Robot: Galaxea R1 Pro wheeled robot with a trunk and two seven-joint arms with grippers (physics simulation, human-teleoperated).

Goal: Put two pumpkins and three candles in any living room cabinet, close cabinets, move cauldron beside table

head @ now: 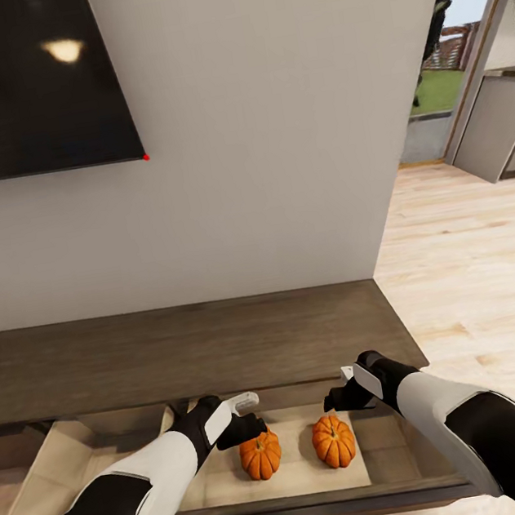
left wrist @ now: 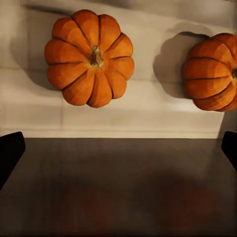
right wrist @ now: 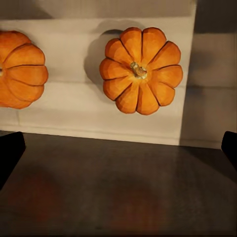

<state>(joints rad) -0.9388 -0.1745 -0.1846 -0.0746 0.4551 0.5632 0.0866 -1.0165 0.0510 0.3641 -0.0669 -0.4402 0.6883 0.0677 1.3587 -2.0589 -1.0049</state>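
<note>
Down in the cabinet's [head: 221, 345] open drawer [head: 65, 459] both pumpkins [head: 260, 454] [head: 333, 440] sit side by side, apart. Left gripper [head: 240, 417] and right gripper [head: 343, 389] hover above, spread and empty. Candles, closing and cauldron look left to do.

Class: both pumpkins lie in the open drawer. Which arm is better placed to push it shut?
Either, marginally the right: both the right gripper and left gripper hover open and empty above the pumpkins in the drawer.

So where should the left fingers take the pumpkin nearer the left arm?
Across its ribbed sides, coming straight down. The left pumpkin sits upright in the open drawer, stem up, apart from the right pumpkin. The stem looks too short to grip.
</note>
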